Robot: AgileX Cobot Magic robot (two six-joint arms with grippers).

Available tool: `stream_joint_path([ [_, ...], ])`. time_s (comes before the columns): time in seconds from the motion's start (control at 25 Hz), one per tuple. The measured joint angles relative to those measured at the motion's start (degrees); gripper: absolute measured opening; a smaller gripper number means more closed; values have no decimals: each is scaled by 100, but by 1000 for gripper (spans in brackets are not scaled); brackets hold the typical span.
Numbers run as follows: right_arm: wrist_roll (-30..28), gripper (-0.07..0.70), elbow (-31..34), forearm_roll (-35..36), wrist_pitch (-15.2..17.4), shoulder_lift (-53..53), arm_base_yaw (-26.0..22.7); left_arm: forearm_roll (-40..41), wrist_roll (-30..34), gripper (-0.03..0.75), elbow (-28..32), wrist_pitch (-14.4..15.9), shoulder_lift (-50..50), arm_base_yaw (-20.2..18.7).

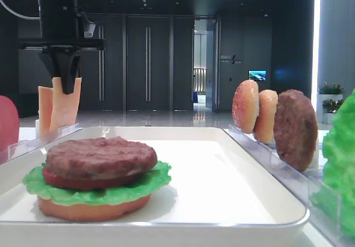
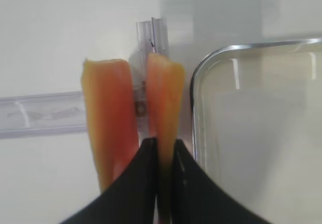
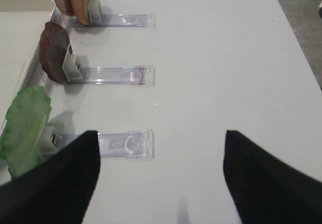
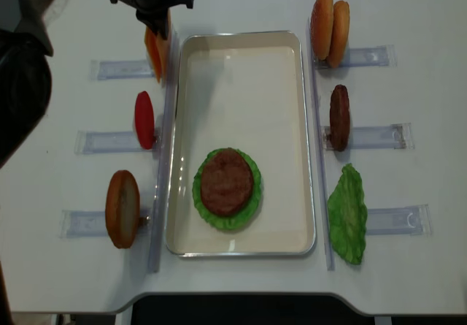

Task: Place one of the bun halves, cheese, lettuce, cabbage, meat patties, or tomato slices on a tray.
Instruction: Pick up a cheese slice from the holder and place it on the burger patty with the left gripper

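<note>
In the overhead view the left gripper (image 4: 157, 20) covers the upper end of the cheese (image 4: 153, 51) at the tray's (image 4: 241, 44) far left corner, so the grip cannot be seen there. The left wrist view cuts the right cheese slice off at its bottom edge, the fingers (image 2: 146, 183) hiding the lower part of the slice. In the low view the lettuce (image 1: 341, 164) and a tomato (image 1: 6, 122) run off the side edges. The right wrist view shows two dark, blurred fingers (image 3: 55, 189), cut by the bottom edge.
</note>
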Motion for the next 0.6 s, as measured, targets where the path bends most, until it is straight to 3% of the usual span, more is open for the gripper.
stream_joint_path([
  [0.4,0,490,0,0,0,0,0,-673,71,34,6,38,-696,57],
  [0.6,0,490,0,5,0,0,0,-1263,89,34,578,49,-1351,70],
])
